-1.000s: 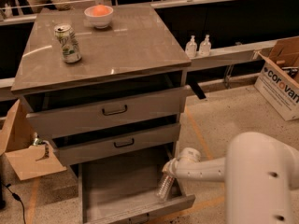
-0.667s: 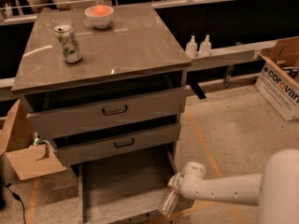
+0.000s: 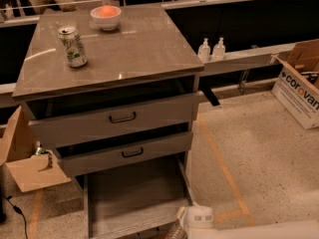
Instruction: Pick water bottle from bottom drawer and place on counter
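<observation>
View: camera view, looking down at the grey drawer cabinet from the front
Worktop [image 3: 139, 49]: glossy grey-brown top of the cabinet, carries the can and the bowl
Soda can [image 3: 73, 46]: green and white, upright, near the worktop's left edge
Bowl [image 3: 105, 18]: white, at the back of the worktop, with something orange [image 3: 106, 11] in it
Top drawer [image 3: 114, 118]: grey, black handle, pulled out a little
Middle drawer [image 3: 127, 153]: grey, black handle, also out a little
Bottom drawer [image 3: 132, 195]: pulled far out, flat grey floor showing, nothing seen lying on it
Arm [image 3: 259, 230]: white, runs along the bottom edge from the right, ends in a round white wrist [image 3: 198, 217]
Claw [image 3: 180, 227]: at the bottom edge, just off the front right corner of the bottom drawer, mostly cut off; closed
Water bottle [image 3: 174, 231]: clear crinkled bit just left of the wrist, at the claw, outside the drawer; grip cannot be confirmed, not on the worktop
Sanitizer bottles [image 3: 204, 50]: two pump-tops side by side on the ledge [image 3: 249, 59] right of the cabinet
Cardboard box [image 3: 299, 83]: on the floor [image 3: 249, 153], far right
Flat cardboard [image 3: 27, 168]: on the floor, left of the cabinet
</observation>
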Robot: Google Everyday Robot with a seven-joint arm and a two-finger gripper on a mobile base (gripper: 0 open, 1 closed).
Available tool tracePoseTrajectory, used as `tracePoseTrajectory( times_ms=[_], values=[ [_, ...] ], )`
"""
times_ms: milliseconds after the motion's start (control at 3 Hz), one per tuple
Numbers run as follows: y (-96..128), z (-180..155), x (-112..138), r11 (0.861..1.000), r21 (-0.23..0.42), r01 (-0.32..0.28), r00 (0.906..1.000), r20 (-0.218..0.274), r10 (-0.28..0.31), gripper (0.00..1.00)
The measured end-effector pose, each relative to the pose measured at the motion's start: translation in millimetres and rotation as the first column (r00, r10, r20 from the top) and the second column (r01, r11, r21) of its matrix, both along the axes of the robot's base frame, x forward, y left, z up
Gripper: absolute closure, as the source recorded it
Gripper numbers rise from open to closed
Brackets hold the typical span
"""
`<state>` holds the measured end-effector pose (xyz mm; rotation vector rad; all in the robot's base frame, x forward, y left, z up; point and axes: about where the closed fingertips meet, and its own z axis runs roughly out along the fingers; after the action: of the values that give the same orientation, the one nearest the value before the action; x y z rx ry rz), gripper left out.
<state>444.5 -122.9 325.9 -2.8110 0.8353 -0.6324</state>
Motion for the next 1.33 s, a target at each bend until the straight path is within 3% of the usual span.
tracePoseTrajectory(
  times_ms=[333, 667, 1000, 1333],
  values=[
    [29.7, 39.7, -0.4, 0.998, -0.036, -0.049, 0.985, 0.164, 0.055, 1.0],
    [34.0, 55.6, 15.5, 0.994, -0.068, -0.086, 0.9622, 0.253, 0.1, 1.0],
    [34.1, 56.9, 16.7, 0.994, -0.063, -0.094, 0.9588, 0.263, 0.108, 1.0],
    [38.2, 64.9, 23.6, 0.989, -0.055, -0.138, 0.9352, 0.322, 0.148, 1.0]
  ],
)
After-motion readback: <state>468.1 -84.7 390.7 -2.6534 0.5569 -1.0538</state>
